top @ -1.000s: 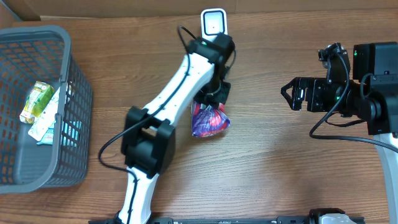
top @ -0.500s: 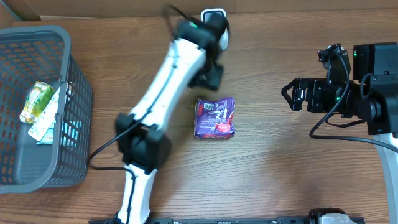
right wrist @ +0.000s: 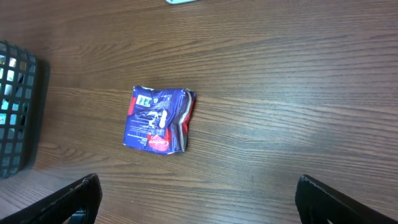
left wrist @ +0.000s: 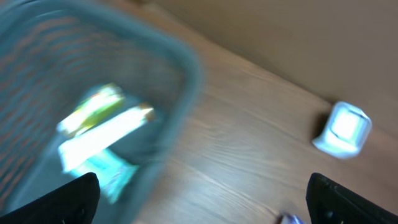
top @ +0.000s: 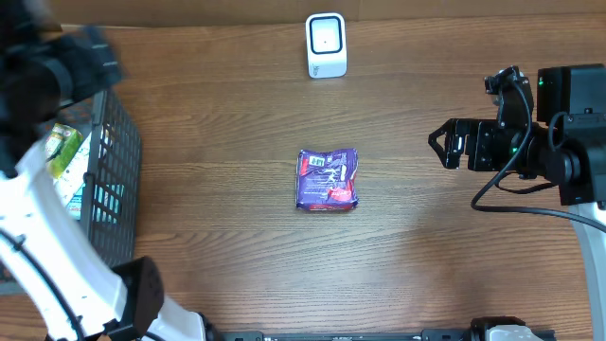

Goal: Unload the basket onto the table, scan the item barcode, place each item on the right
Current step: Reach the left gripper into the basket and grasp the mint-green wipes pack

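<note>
Looking at where everything sits, the next move hinges on which arm is closer to the snack packet. It lies flat in the middle of the table, well apart from both arms, with nothing touching it. It's close to square, so there's no real long axis to line up with. A small white patch, maybe the barcode, faces up at the end toward the scanner, which stands at the far edge straight beyond the packet.

The left arm is way off over the basket on the left side, blurred in the overhead view. Its wrist camera shows the left jaws spread wide with nothing between them.

The right arm is at the right side. The right jaws are also wide open and empty, pointing across the table toward the packet, which lies to their left. By the look of it the right arm is clearly nearer, so the pick-up and carry to the scanner seems like its job.
</note>
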Controlling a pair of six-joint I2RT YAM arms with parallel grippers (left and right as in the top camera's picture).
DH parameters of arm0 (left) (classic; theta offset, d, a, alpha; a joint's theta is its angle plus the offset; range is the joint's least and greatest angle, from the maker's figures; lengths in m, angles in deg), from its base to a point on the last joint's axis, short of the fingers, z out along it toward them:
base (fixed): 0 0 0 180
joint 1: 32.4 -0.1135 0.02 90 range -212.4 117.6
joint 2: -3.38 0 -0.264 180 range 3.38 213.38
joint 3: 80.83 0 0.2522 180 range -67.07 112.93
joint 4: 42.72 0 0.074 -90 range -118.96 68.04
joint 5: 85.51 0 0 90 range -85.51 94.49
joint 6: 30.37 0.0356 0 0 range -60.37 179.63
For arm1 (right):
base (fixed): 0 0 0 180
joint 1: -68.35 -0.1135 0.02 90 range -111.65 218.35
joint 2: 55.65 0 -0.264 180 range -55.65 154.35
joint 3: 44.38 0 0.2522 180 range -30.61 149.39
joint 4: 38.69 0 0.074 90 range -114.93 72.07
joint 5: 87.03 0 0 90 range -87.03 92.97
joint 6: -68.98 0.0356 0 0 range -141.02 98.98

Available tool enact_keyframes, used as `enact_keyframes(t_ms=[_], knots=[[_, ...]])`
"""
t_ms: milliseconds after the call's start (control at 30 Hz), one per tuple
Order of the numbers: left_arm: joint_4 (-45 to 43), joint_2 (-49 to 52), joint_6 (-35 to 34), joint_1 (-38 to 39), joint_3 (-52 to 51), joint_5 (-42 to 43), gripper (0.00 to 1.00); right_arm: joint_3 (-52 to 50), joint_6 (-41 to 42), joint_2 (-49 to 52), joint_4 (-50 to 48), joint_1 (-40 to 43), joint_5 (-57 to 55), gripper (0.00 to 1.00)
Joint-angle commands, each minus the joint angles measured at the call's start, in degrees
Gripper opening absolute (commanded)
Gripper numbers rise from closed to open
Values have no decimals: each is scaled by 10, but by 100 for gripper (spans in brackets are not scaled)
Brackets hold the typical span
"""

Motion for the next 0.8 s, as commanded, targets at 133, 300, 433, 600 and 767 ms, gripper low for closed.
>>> enact_keyframes(t_ms=[133, 300, 433, 600, 767], knots=[[2, 17, -83, -143, -126, -17, 97, 12, 0, -2, -1, -2, -3, 100], [-51, 18, -110, -174, -272, -42, 95, 12, 0, -2, 1, -2, -3, 100], [-116, 18, -118, -176, -395, -43, 93, 12, 0, -2, 3, -2, -3, 100], [-243, 18, -134, -177, -568, -42, 92, 12, 0, -2, 16, -2, -3, 100], [-359, 18, -165, -177, -679, -42, 93, 12, 0, -2, 27, -2, -3, 100]])
